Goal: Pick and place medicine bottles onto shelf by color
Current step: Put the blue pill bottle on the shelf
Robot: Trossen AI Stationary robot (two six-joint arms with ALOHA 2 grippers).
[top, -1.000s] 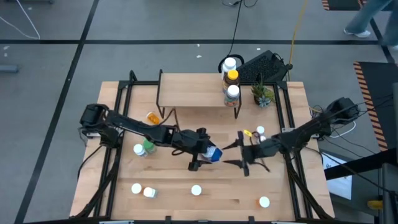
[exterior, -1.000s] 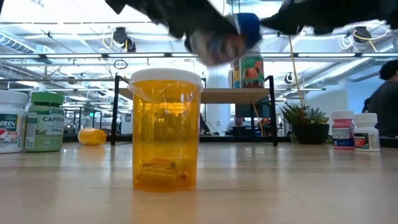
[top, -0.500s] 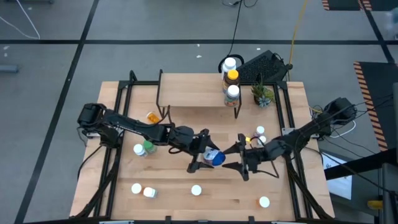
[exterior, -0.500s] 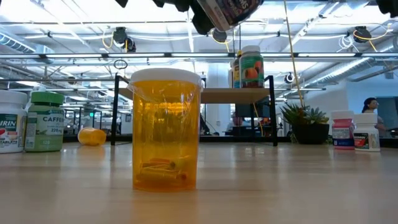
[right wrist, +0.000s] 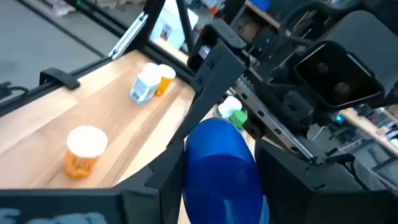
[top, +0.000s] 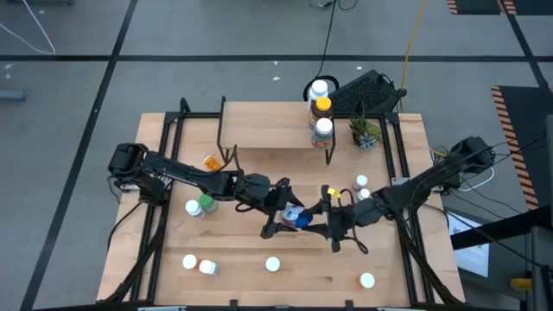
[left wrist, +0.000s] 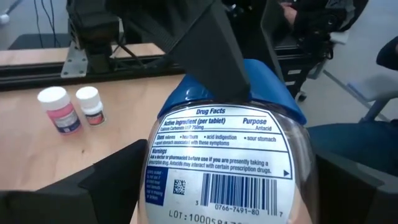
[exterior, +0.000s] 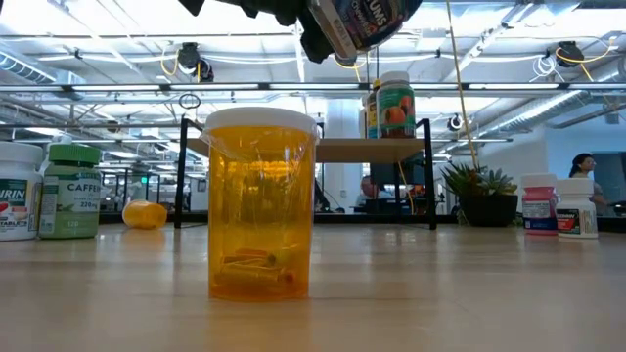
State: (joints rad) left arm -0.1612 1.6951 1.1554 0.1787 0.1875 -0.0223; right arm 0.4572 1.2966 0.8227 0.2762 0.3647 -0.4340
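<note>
Left gripper (top: 285, 216) grips blue bottle (top: 299, 219) mid-air over table centre, right gripper (top: 332, 226) just closed on its cap; for a clean handover, right should hold squarely before left lets go, shelf (top: 268, 125) well apart.

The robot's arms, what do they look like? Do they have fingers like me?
Both arms are black and thin, built from jointed pieces, with dark cables trailing at their bases. The left hand and right hand each have just two flat, dark fingers, angular like wedges, not round like yours. Behind the fingers sits a blocky black body with metal rails and screws.
</note>
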